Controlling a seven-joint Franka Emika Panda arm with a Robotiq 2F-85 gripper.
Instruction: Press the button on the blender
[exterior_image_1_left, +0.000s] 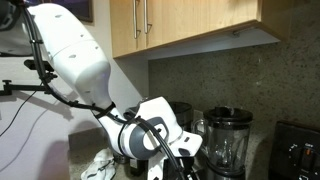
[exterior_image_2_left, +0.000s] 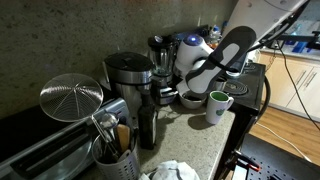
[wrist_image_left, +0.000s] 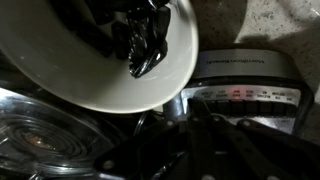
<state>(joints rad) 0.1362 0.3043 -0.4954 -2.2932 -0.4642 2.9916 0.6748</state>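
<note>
The blender has a clear rounded jar, a black lid and a dark base. It also stands behind the coffee maker in an exterior view. In the wrist view its silver control panel with a row of small buttons lies just ahead of my gripper. The dark fingers look pressed together and hold nothing; the tips are close to the panel's lower edge. In the second exterior view the gripper is low beside the blender base, partly hidden by the white wrist.
A boxy coffee maker, a dark bottle, a utensil holder, a wire strainer and a white mug crowd the counter. A white bowl with dark contents sits on the counter close to the gripper. A black appliance stands beside the blender.
</note>
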